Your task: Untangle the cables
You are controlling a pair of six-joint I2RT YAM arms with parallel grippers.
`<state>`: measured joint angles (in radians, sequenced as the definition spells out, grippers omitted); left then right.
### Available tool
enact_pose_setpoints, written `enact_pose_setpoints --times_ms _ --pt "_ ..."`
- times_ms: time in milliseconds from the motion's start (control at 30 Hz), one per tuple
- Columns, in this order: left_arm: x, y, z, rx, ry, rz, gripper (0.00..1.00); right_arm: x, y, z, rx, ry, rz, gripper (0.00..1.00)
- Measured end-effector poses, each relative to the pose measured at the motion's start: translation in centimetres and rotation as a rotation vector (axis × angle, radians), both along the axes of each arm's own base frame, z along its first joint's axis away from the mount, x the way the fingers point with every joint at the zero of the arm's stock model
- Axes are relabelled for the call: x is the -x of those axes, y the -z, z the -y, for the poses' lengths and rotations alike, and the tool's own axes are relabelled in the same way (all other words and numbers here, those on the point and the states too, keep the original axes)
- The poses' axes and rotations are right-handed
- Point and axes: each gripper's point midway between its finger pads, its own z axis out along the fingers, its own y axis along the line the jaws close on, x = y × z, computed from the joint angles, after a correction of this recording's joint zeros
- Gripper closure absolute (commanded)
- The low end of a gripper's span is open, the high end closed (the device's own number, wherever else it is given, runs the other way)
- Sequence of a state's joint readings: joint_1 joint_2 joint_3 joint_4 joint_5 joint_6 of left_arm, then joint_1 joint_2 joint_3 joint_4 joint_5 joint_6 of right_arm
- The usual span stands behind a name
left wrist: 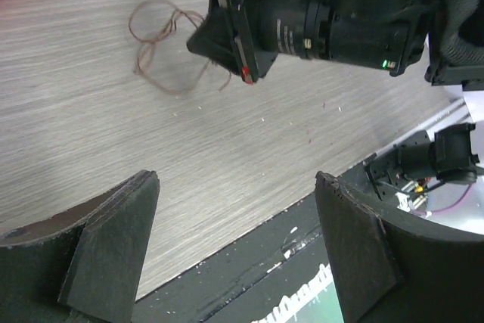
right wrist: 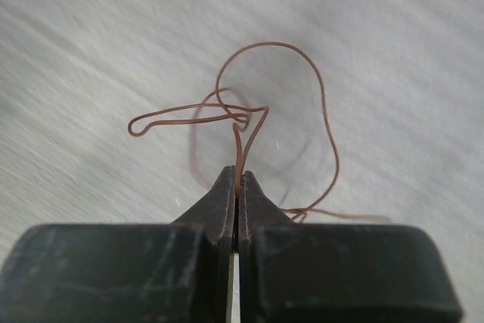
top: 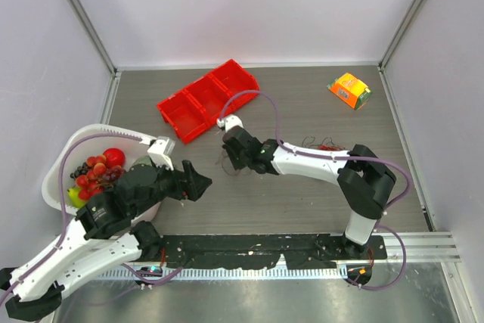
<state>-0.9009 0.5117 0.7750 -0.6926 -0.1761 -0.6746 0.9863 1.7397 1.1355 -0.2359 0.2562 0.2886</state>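
Red cable [right wrist: 239, 163] in right tool [right wrist: 237, 184] (looped)

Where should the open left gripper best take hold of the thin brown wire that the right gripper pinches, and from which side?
Probably the narrow folded loop of the wire, which sticks out sideways, clear of the shut right gripper. Its two strands run close together, so the left gripper could close across both, coming from the free end.
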Motion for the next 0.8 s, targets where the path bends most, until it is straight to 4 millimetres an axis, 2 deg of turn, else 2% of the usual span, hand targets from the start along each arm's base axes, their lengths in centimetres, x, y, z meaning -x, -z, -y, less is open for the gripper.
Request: enact_pose_setpoints --times_ms 167,267,433,533,600,700,800 --pt "-0.1 -1.7 -2.8 0.024 -0.096 0.067 0.13 -4.5 -5.3 -4.7 -0.1 0.04 0.116 0.99" --pt "0.2 -4.4 -5.4 0.071 -0.169 0.139 0.14 -7.5 -8.1 -7.5 -0.159 0.07 0.176 0.99" --pt "1.3 -9.7 -9.3 0.179 -0.263 0.249 0.15 -11.5 -10.6 -10.9 -0.21 0.121 0.255 0.99" --pt "1.8 -10.9 -10.5 0.203 -0.284 0.27 0.15 -13.6 -11.2 -13.0 -0.234 0.139 0.296 0.99" --pt "1.9 -10.9 -10.8 0.198 -0.288 0.268 0.16 -14.8 -11.1 -14.3 -0.249 0.146 0.315 0.99" --pt "2.1 -10.5 -11.1 0.181 -0.288 0.257 0.16 -16.3 -10.4 -16.1 -0.271 0.153 0.333 0.99" --pt "2.3 -10.2 -11.2 0.171 -0.287 0.244 0.16 -17.3 -8.5 -17.3 -0.279 0.154 0.343 0.99"
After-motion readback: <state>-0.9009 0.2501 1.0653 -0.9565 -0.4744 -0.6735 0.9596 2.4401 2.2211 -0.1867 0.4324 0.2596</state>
